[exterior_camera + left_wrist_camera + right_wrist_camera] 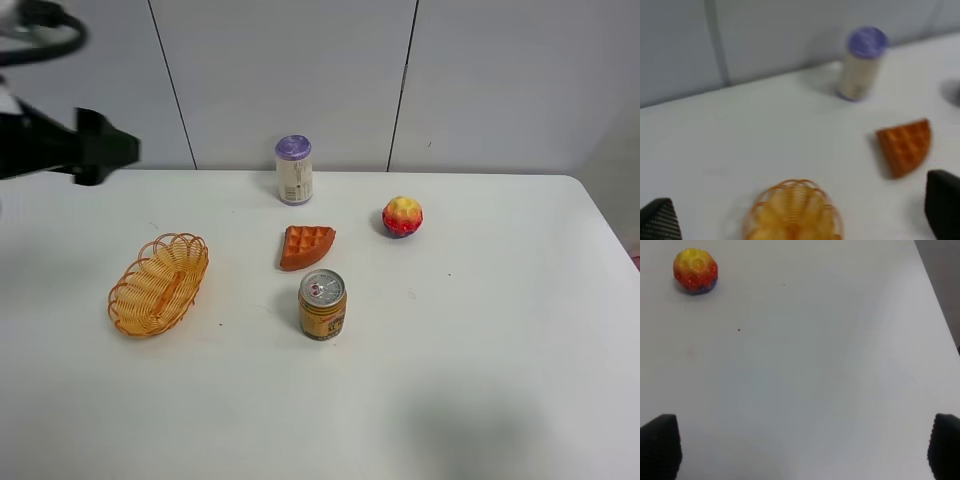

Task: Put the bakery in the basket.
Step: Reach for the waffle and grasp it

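Note:
The bakery, an orange-brown waffle wedge [305,246], lies on the white table [480,330] near the middle. The orange woven basket [159,283] stands empty to its left. My left gripper [112,148] hovers high at the far left, apart from both. In the left wrist view it [800,220] is open and empty, with the basket [792,212] below it and the waffle [905,146] off to one side. My right gripper [805,447] is open and empty over bare table; it is out of the exterior view.
A white bottle with a purple cap [294,170] stands at the back by the wall. A yellow drink can [322,304] stands just in front of the waffle. A red-yellow fruit [402,216] sits to the waffle's right, also in the right wrist view [695,270].

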Controlling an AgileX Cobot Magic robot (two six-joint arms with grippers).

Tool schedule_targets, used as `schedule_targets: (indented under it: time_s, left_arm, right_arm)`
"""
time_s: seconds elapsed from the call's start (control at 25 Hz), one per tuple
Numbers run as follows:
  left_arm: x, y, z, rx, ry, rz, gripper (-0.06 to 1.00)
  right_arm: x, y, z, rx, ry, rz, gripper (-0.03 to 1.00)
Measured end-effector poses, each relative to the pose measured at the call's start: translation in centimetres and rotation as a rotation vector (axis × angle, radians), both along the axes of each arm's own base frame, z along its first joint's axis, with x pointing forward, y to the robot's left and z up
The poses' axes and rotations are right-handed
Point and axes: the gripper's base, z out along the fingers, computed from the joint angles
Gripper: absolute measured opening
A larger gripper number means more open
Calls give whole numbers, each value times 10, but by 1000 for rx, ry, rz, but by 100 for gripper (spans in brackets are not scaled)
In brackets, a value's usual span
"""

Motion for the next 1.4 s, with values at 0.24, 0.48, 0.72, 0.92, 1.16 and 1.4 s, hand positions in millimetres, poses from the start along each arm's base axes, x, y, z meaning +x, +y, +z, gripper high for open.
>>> schedule_targets:
  time_s: [0.24, 0.48, 0.72, 0.92, 1.16, 1.4]
  left_arm:
    - [56, -86, -45, 105, 138, -179, 99]
    - [103, -137, -77, 141, 175, -232, 99]
    - [133, -159, -118, 169, 240, -229, 99]
    - [147, -161, -152, 198, 332, -208, 99]
    - [161, -164, -180, 215, 420, -187, 99]
    - [162, -166, -200, 229, 469, -183, 99]
  right_arm:
    - [0, 0, 0, 0, 0, 0, 99]
    - [0, 0, 0, 0, 0, 0, 99]
    - [0, 0, 0, 0, 0, 0, 99]
    - [0, 0, 0, 0, 0, 0, 99]
    - [0, 0, 0, 0, 0, 0, 99]
    - [0, 0, 0, 0, 0, 0, 99]
